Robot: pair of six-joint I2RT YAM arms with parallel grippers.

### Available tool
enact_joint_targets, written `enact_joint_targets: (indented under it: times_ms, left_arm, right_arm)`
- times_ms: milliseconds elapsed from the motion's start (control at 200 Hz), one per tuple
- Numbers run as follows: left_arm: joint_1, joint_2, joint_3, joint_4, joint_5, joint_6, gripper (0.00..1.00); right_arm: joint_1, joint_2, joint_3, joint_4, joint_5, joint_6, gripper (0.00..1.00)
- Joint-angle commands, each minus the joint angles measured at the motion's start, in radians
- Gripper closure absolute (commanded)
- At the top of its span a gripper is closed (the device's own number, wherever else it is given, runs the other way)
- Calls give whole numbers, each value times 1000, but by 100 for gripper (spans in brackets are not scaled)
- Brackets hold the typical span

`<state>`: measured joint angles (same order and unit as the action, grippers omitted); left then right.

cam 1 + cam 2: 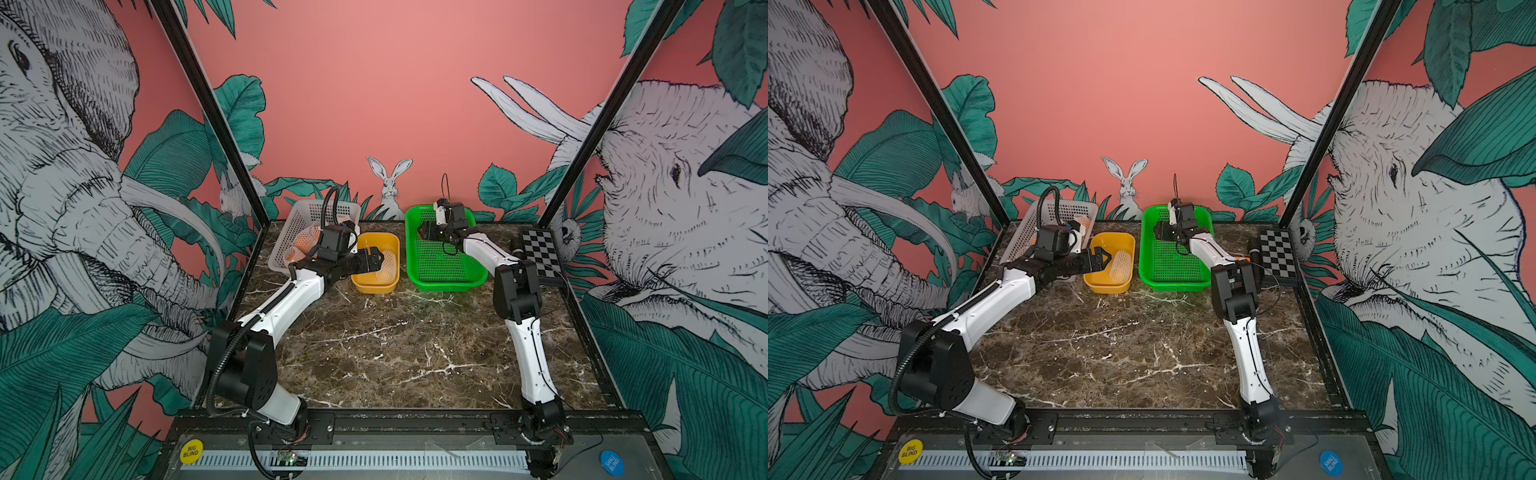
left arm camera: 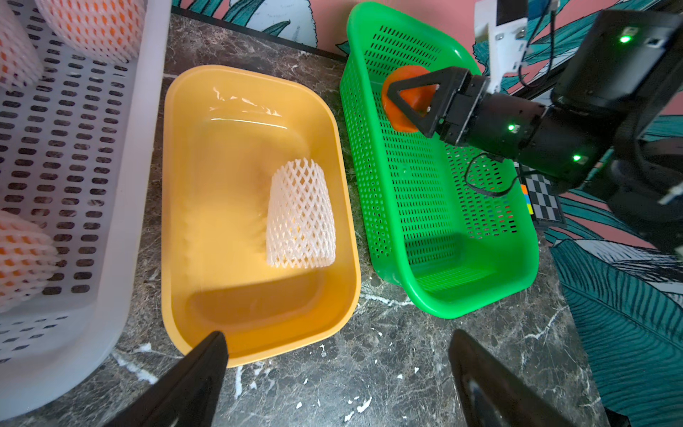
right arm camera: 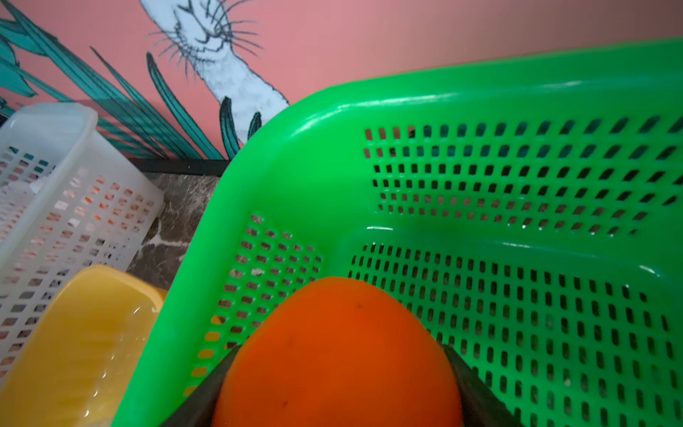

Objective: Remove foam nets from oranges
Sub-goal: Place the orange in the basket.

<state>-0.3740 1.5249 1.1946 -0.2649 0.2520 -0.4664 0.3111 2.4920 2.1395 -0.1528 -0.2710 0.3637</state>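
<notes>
The right end effector is gripping a round bare orange fruit over the green plastic basket at the far edge of the bench, while the left end effector is hanging wide open, empty, by the yellow plastic tub holding a white foam net.

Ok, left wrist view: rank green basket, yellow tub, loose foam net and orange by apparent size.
1. green basket and yellow tub: too alike to rank.
2. foam net.
3. orange, partly hidden.
</notes>
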Motion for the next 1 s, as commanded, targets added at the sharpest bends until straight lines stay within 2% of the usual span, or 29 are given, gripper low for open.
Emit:
enact_joint_targets:
  times_ms: [0, 350, 830, 995]
  left_arm:
    - [4, 3, 19, 11, 18, 14, 4]
    - [4, -7, 39, -47, -16, -2, 4]
    - [5, 4, 47, -54, 0, -1, 4]
    - [4, 7, 47, -57, -2, 7, 3]
  right_arm:
    - [0, 44, 87, 45, -7, 40, 26]
    - [-1, 164, 239, 32, -20, 77, 17]
    - [1, 159, 244, 27, -5, 70, 12]
    - [0, 141, 285, 0, 0, 28, 8]
